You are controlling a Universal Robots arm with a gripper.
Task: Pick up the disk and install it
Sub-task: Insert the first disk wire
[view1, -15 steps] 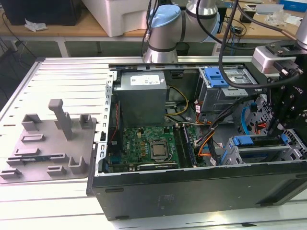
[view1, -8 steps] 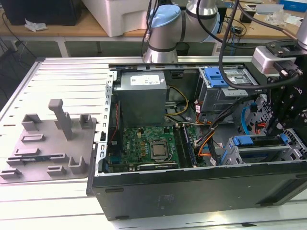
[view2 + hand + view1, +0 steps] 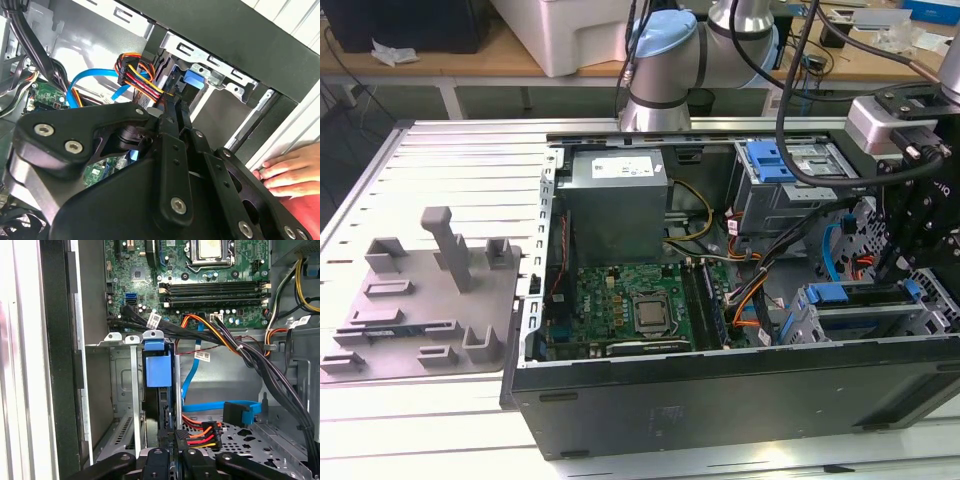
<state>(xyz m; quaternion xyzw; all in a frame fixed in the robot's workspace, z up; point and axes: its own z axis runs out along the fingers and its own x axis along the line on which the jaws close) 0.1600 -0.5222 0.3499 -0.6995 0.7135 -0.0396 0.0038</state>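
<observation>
So the biggest thing here is the ribbed silver metal table (image 3: 450, 160). Lying on it is a black tower computer case (image 3: 720, 400) with its side panel off. The grey and light-blue robot arm (image 3: 665, 60) reaches in from behind the case, and its black gripper (image 3: 174, 436) is down inside, at the exterior view's right end.

Well away from the gripper, out past the far end of the case, there's a flat grey fixture plate (image 3: 505, 300) with blocky uprights on it. Inside the case, the large grey metal power supply box (image 3: 618, 205) and the green motherboard (image 3: 210, 300) both sit well apart from the gripper, towards the middle.

The disk (image 3: 159, 371), a flat hard drive in a blue plastic rail frame, is directly ahead of the gripper. It stands on edge in the silver metal drive cage (image 3: 122, 370), with its blue tab at the end away from the gripper. The gripper's tip is right up against the near edge of the disk. The gripper is nearly closed, but honestly I can't tell whether it has hold of the disk.

Just beside the tip is a bundle of red, orange and yellow wires (image 3: 200, 432) with a black plug. A flat blue ribbon cable (image 3: 215, 405) curls a bit further off. A bare blue plastic bracket (image 3: 770, 160) sits on the other cage, well apart.

A person's hand (image 3: 290, 170) rests just outside the case wall, near the gripper body.
</observation>
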